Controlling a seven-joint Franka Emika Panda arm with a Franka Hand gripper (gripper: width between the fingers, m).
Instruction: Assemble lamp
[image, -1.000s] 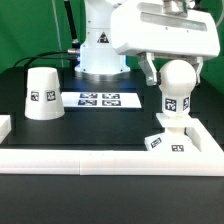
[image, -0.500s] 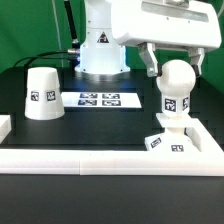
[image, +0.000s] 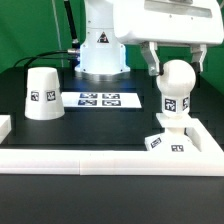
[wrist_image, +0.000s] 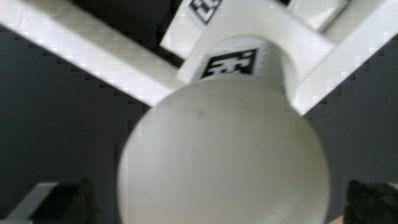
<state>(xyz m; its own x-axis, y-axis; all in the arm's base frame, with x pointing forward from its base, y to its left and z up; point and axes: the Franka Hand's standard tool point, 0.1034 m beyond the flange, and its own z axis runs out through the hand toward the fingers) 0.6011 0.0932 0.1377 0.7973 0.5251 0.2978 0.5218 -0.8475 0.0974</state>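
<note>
The white round-headed bulb (image: 176, 82) stands upright in the blocky square base (image: 167, 141) at the exterior view's right, close to the front rail. My gripper (image: 176, 69) is around the top of the bulb's head. It is open, with a finger on each side and a gap to the bulb. In the wrist view the bulb (wrist_image: 222, 140) fills the picture, and the dark fingertips (wrist_image: 32, 203) sit apart at its sides. The cone shade (image: 43, 93) stands alone at the exterior view's left.
The marker board (image: 100, 99) lies flat in the middle, in front of the robot's base (image: 100, 55). A long white rail (image: 100, 157) borders the front of the table, with a short end piece (image: 4, 125) at the exterior view's left.
My gripper has risen a little up the bulb's head. The bulb, base and shade have not moved.
</note>
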